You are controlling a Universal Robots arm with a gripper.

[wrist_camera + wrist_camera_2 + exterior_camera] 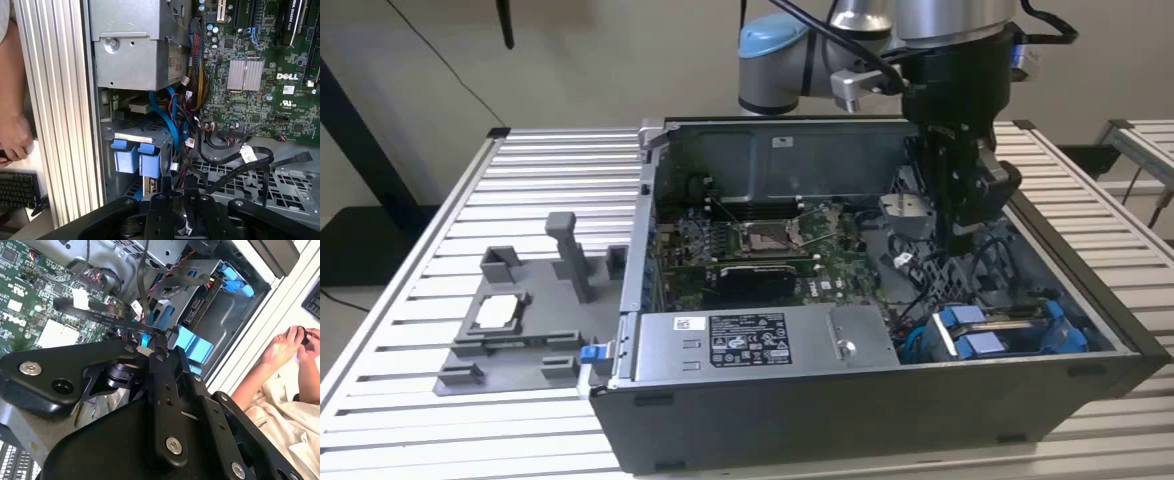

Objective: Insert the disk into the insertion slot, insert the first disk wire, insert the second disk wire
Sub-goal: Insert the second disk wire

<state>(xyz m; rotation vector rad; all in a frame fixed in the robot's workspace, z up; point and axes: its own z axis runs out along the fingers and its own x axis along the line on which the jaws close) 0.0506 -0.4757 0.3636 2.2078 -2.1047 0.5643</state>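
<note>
gripper (159,340): pinched on black disk wire (95,312) (looks so)
disk (1003,323): seated in insertion slot (111,131), exterior view's near right
left: wire plugging, likely both

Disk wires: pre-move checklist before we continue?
1. Disk seated in insertion slot: ok, blue tabs at the cage mouth.
2. Pincer inside the case: ok.
3. Disk wire plugged in: cannot tell.
4. Black cable crossing close by the pincer: not ok, possible snag.
5. Person's hand outside the case wall: ok.
</note>
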